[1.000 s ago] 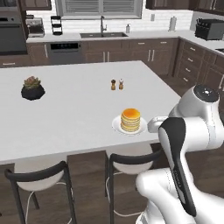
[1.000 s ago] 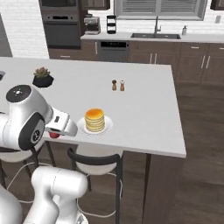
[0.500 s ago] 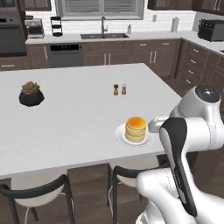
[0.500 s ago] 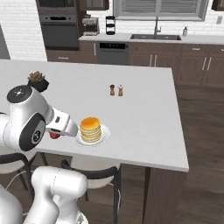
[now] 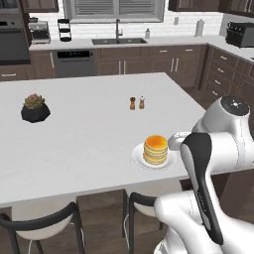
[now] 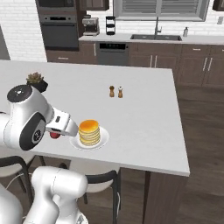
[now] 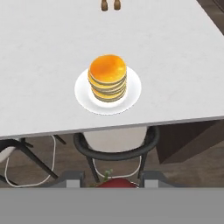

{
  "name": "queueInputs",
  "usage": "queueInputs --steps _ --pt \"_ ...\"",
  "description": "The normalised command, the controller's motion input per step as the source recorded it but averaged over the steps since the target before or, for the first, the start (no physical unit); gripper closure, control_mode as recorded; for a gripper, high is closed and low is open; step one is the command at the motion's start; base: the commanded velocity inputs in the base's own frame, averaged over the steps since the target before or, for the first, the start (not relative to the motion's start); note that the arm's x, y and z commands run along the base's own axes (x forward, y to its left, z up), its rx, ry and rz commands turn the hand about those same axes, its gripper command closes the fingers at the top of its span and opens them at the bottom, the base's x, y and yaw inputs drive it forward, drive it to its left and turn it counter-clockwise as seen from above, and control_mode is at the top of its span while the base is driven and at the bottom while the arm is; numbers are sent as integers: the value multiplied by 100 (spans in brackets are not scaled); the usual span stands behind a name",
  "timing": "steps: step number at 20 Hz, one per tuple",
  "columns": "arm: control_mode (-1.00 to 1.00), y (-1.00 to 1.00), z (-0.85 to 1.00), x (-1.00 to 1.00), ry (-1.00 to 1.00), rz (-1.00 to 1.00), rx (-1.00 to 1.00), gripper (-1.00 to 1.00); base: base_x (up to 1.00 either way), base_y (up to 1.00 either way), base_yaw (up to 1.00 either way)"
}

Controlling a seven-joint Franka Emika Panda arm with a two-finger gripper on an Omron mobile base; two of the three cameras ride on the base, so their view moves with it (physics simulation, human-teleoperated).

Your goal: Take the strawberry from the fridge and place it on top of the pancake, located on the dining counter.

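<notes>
1. The strawberry (image 7: 114, 182) is seen clamped between the narrowly parted fingers of the gripper (image 7: 114, 180) at the bottom of the hand view; in the right base view it (image 6: 55, 134) shows as a red spot beside the arm, apparently off the counter's near edge.
2. Just beyond, the pancake (image 7: 107, 78) is stacked on a white plate (image 7: 133, 94) near the edge of the dining counter (image 5: 89, 144).
3. Stools (image 7: 116, 146) are shown beneath the edge.
4. Farther off, two shakers (image 5: 137, 102) are seen, and a potted plant (image 5: 34, 107).
</notes>
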Motion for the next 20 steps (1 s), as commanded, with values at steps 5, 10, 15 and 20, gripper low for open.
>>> queueInputs --steps 5,10,15,20 --pt "-100 2 1 11 0 0 -1 100 32 7 0" --pt "-100 6 2 76 3 0 -3 100 0 0 0" --pt "-100 1 0 91 4 0 -1 100 0 0 0" --pt "-100 -1 -8 99 21 0 0 100 0 0 0"
